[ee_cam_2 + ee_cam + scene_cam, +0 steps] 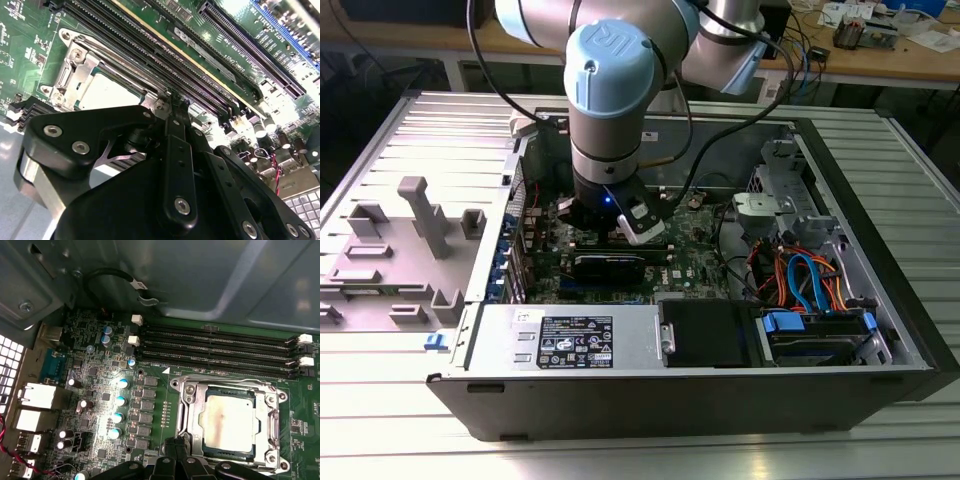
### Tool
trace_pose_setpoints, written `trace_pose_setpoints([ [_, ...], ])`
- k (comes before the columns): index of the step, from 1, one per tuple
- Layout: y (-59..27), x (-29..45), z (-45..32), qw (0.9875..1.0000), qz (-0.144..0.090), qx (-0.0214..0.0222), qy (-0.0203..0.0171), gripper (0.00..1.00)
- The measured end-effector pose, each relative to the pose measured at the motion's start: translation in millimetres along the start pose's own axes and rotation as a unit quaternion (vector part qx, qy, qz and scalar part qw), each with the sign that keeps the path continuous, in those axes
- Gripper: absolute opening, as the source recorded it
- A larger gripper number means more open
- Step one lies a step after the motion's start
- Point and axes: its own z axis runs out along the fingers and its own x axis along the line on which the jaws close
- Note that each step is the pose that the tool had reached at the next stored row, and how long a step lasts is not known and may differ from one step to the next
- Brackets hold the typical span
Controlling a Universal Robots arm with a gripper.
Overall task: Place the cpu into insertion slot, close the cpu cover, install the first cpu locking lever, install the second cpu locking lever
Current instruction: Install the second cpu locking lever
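In the first wrist view we see the gripper [176,460] at the edge of the insertion slot [272,427]; whether it is wide or narrow we cannot tell. The cpu [231,420] sits in the slot, framed by the lowered cpu cover [192,407], beside the memory slots [215,347].

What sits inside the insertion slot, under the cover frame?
The cpu lies in the insertion slot, its silver top showing through the window of the closed cpu cover. The frame hides the chip's edges; the gripper hides the socket's near edge.
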Motion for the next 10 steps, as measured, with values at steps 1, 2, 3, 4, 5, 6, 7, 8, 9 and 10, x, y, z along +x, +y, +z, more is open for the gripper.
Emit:
trace_pose_setpoints([
  [1,0.1,0.0,0.2,1.0,0.0,0.0,0.0,0.11],
  [2,0.3,0.0,0.3,1.0,0.0,0.0005,0.0,0.11],
  [3,0.4,0.0,0.4,1.0,0.0,0.0018,0.0001,0.11],
  [4,0.5,-0.1,0.5,1.0,0.0,0.0033,0.0002,0.11],
  [5,0.6,-0.1,0.5,1.0,0.0,0.005,0.0004,0.11],
  [6,0.9,-0.1,0.2,1.0,0.0,0.007,0.0007,0.11],
  [7,1.2,-0.2,0.1,1.0,0.0,0.0083,0.0009,0.11],
  [8,1.7,-0.2,-0.1,0.9999,0.0,0.0101,0.0011,0.11],
  [9,3.0,-0.4,-1.3,0.9999,0.0,0.0112,0.0012,0.11],
  [10,3.9,-0.5,-2.0,0.9999,0.0,0.0114,0.0011,0.11],
])
